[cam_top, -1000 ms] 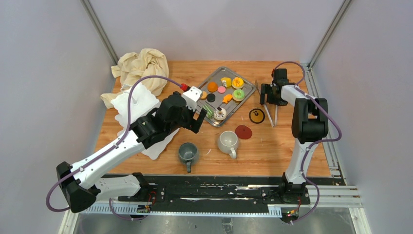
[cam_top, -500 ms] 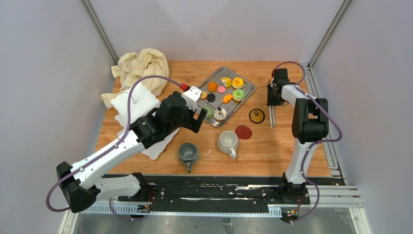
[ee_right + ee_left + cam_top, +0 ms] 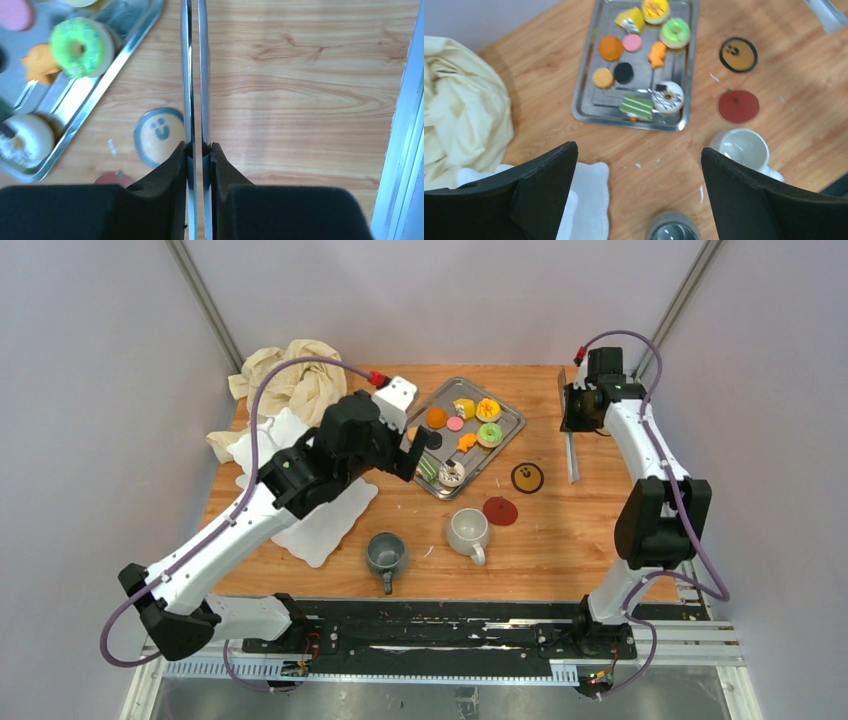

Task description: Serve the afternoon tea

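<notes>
Lifting the metal tongs [image 3: 186,75] is what the right hand [image 3: 199,150] has just done. A second ago their two blades lay splayed on the tabletop [image 3: 600,530] right of the steel tray [image 3: 507,427]. Now the hand pinches them nearly flat together and carries them at the far right, tips pointing toward the far side.

The left hand [image 3: 638,165] has also swung farther from the near edge. It hangs above the tray's near-left corner with its fingers spread wide and nothing between them.

None of the tea things have moved. The green ring doughnut [image 3: 674,32] and the other small pastries all lie on the tray. The white mug [image 3: 467,530] and the grey mug [image 3: 386,552] stand on the wood nearer the arms, and no pastry has left the tray.

With the tool now in its grip, the right arm looks ready to begin picking pastries, most likely those on the tray's right side. The blades would first have to be let open.
</notes>
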You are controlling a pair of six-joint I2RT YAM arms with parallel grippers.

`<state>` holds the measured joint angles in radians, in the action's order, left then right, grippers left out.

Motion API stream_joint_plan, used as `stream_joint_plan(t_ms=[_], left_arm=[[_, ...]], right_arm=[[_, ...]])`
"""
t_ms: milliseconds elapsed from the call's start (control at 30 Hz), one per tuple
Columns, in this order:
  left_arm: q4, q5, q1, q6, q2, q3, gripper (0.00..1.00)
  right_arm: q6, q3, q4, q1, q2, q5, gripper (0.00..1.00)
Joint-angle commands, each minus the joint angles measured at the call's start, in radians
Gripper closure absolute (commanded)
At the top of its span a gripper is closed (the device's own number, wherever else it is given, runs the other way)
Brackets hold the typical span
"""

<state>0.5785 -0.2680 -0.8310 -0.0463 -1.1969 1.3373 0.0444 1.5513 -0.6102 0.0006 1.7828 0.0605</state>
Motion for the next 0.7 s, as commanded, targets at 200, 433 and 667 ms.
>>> stream_joint_plan(t_ms=[200, 433, 667], left_arm=[[0.221, -0.081, 0.272, -0.064, -0.054, 0.333, 0.02], [0.394, -0.388, 0.322, -0.036, -0.047, 0.480, 0.01], [0.390, -0.437, 0.350, 0.017, 0.078, 0.435, 0.01]], right_arm=[[-0.037, 0.019, -0.191, 0.115, -0.172, 0.188, 0.99], [-0.042, -0.002, -0.217, 0.164, -0.232, 0.220, 0.99], [-0.044, -0.013, -0.217, 0.165, -0.247, 0.221, 0.98]])
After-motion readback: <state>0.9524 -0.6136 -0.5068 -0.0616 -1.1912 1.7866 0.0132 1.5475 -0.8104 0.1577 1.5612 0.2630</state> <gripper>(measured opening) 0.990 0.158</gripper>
